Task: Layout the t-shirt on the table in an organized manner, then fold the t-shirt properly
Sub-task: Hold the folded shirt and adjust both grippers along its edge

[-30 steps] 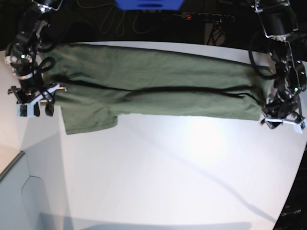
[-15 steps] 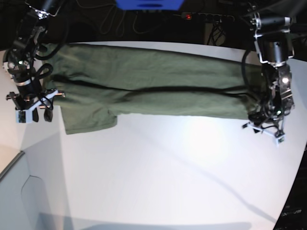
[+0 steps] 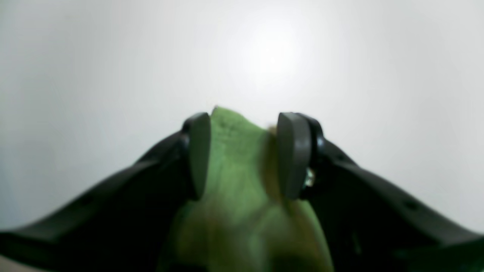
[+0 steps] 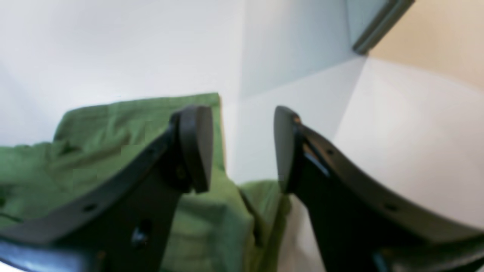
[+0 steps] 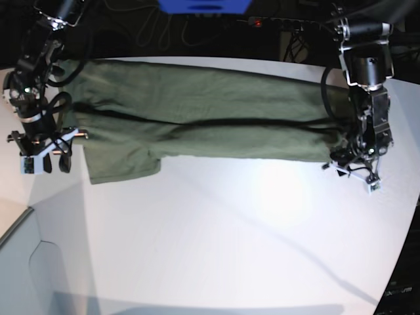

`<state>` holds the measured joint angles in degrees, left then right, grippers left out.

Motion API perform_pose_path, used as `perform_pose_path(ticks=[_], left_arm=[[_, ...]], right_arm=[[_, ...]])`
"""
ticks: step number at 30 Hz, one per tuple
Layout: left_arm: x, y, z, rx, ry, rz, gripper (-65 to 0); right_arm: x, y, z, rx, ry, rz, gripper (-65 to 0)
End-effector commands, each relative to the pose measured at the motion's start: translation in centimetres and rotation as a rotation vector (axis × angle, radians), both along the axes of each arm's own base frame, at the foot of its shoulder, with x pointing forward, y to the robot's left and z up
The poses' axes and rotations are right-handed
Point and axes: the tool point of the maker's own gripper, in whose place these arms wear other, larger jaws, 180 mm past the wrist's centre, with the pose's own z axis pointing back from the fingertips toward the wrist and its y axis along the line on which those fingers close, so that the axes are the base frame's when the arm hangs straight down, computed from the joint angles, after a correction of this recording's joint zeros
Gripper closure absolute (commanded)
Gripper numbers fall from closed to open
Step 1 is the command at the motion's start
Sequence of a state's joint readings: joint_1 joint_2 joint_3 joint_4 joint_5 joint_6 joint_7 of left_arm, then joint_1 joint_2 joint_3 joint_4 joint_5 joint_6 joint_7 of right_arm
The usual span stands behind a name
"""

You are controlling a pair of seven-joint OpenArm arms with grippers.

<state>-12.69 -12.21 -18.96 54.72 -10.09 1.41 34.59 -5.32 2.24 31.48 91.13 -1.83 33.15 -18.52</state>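
Observation:
The olive-green t-shirt lies stretched as a long folded band along the far side of the white table. One sleeve hangs down at its left end. My left gripper is at the shirt's right end. In the left wrist view its jaws stand apart, with a corner of the shirt lying between them. My right gripper hovers just off the shirt's left end. Seen from the right wrist, it is open and holds nothing. The shirt's sleeve shows beneath its left finger.
Dark cables and a power strip with a red light lie beyond the table's far edge, next to a blue object. A grey panel borders the table at the lower left. The table's curved edge runs down the right side.
My left gripper has moved inward from beyond the shirt's right end and now sits over its corner. My right gripper has drifted slightly outward.

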Motion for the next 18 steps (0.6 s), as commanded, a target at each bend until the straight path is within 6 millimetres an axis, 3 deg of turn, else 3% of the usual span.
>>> perform_pose_path(ticks=[1, 7, 13, 16, 18], left_arm=[[0.5, 0.6, 0.5, 0.001, -0.002, 0.009, -28.0], [0.2, 0.5, -0.1, -0.006, 0.012, 0.011, -27.7], [0.2, 0.4, 0.0, -0.014, 0.009, 0.007, -14.1], [0.2, 0.3, 0.0, -0.014, 0.009, 0.004, -11.6], [0.3, 0.3, 0.0, -0.013, 0.006, 0.003, -6.9]], right_arm=[[0.7, -0.3, 1.6, -0.011, -0.055, 0.005, -26.7], [1.5, -0.4, 2.3, -0.011, -0.078, 0.004, -26.7], [3.3, -0.2, 3.4, -0.001, -0.117, 0.006, -26.9], [4.9, 0.3, 2.4, -0.005, -0.083, 0.053, -28.5], [5.7, 1.2, 0.2, -0.039, -0.004, 0.116, -31.2]])
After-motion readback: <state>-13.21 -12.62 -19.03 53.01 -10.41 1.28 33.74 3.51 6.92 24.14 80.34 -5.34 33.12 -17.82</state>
